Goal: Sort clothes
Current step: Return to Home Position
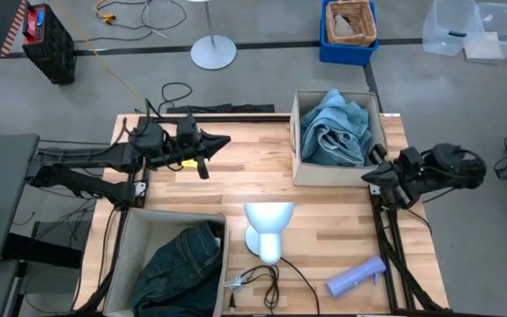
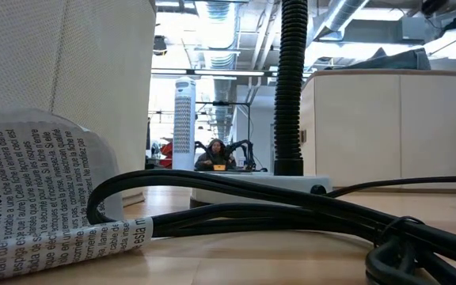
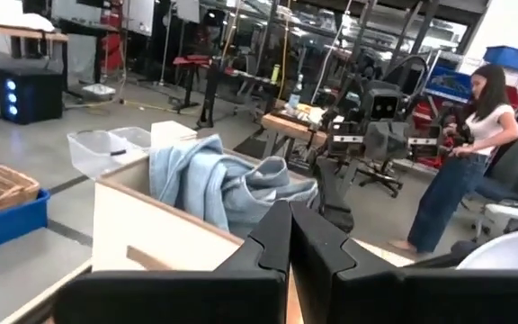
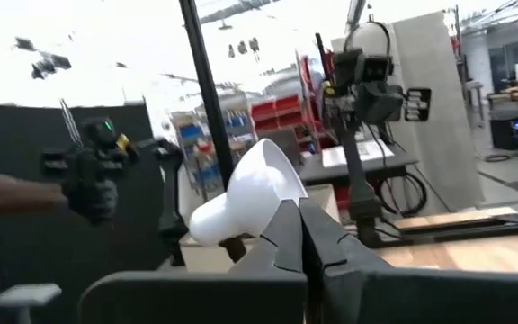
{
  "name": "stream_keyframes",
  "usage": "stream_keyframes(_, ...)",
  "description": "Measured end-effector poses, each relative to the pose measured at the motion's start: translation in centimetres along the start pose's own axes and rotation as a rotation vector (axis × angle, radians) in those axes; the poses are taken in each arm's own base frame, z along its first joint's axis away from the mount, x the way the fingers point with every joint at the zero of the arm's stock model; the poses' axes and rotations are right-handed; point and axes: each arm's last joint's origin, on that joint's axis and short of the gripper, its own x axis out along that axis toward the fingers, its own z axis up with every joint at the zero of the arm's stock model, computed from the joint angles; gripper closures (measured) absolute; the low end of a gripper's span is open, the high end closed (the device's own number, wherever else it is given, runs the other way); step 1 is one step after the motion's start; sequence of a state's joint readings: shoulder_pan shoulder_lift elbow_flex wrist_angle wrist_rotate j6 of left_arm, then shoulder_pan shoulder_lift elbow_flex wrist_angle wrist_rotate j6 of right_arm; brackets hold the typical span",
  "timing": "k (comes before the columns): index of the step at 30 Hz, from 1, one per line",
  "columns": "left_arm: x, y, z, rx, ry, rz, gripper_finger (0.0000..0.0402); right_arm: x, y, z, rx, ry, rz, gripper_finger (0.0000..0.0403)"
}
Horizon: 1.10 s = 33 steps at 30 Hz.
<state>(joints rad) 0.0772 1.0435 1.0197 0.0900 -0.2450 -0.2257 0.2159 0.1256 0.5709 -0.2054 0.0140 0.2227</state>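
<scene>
A pale blue garment [image 1: 333,130] lies heaped in the cardboard box [image 1: 299,167] at the table's far right; it also shows in the left wrist view [image 3: 214,180]. Dark blue-green jeans [image 1: 181,264] lie in the box [image 1: 130,231] at the near left. The black garment and the teal shirt do not show. My left gripper [image 1: 225,140] is shut and empty above the table's far left, pointing toward the right-hand box. My right gripper [image 1: 366,177] is shut and empty at the right edge, just near of that box.
A white desk lamp stands on the table's near middle, with a black cable [image 1: 267,280] beside it. A lilac bottle [image 1: 355,276] lies at the near right. A person [image 3: 461,153] stands in the room beyond the table.
</scene>
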Motion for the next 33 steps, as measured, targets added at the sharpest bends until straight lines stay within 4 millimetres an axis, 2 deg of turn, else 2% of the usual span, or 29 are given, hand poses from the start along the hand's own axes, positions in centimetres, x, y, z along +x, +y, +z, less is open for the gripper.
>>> stream_keyframes(4, -0.1, 0.4, -2.0, -0.015, -0.043, -0.051, 0.0401, 0.1, -0.4, -1.9, 0.026, -0.058, 0.021, 0.0402)
stream_keyframes(7, -1.1, 0.9, -3.6, -0.041, -0.083, -0.081, 0.0401, 0.5, -0.7, -3.4, 0.037, -0.038, 0.016, 0.0403)
stream_keyframes(10, -2.4, 1.5, -5.4, -0.041, -0.068, -0.086, 0.0401, 1.0, -1.1, -5.0, 0.065, -0.007, 0.008, 0.0403)
stream_keyframes(20, -8.2, 3.7, -9.5, 0.050, -0.084, -0.167, 0.0401, 2.0, -2.3, -9.9, 0.058, 0.003, -0.021, 0.0403)
stream_keyframes(23, -9.5, 4.4, -11.0, 0.048, -0.082, -0.166, 0.0401, 2.0, -2.6, -11.2, 0.037, 0.027, -0.034, 0.0403)
stream_keyframes(33, -11.0, 6.1, -16.0, 0.084, -0.040, -0.111, 0.0401, 2.0, -3.3, -13.5, -0.061, 0.073, -0.053, 0.0403)
